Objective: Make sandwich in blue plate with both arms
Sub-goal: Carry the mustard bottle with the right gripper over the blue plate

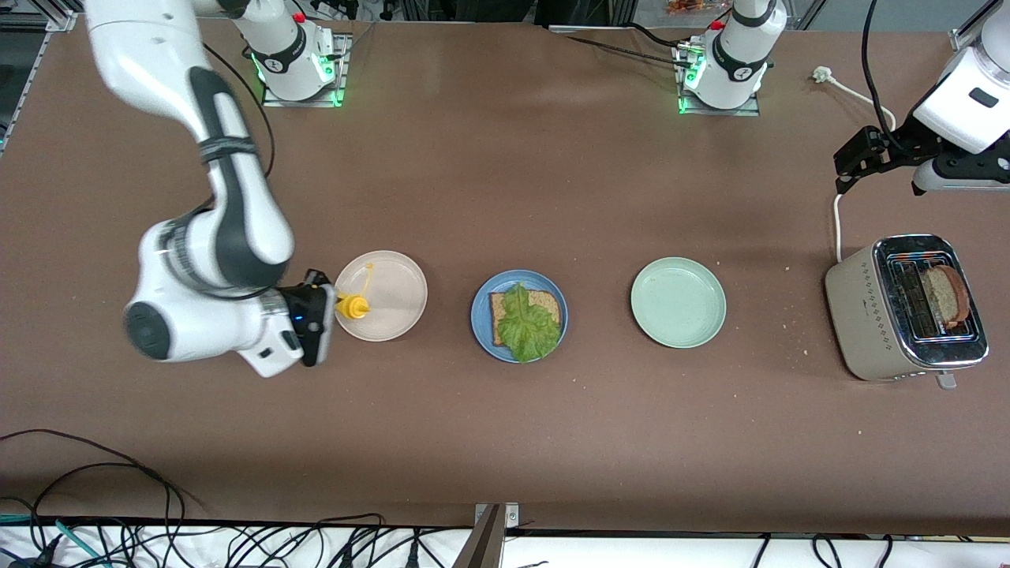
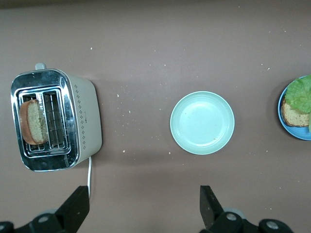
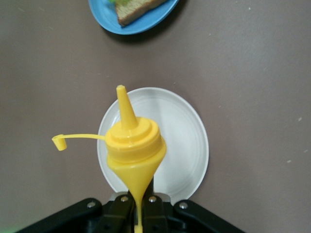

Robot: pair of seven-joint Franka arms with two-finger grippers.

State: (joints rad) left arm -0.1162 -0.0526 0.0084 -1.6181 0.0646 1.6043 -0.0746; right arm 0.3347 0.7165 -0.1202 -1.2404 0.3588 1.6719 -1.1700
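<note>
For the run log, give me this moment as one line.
right gripper: shut on yellow squeeze bottle over beige plate | left gripper: open, waiting near toaster | blue plate: bread slice, lettuce

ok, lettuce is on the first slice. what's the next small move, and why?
Probably the right gripper carries the yellow squeeze bottle it holds from over the beige plate to over the lettuce on the blue plate. The left gripper waits open near the toaster.
</note>
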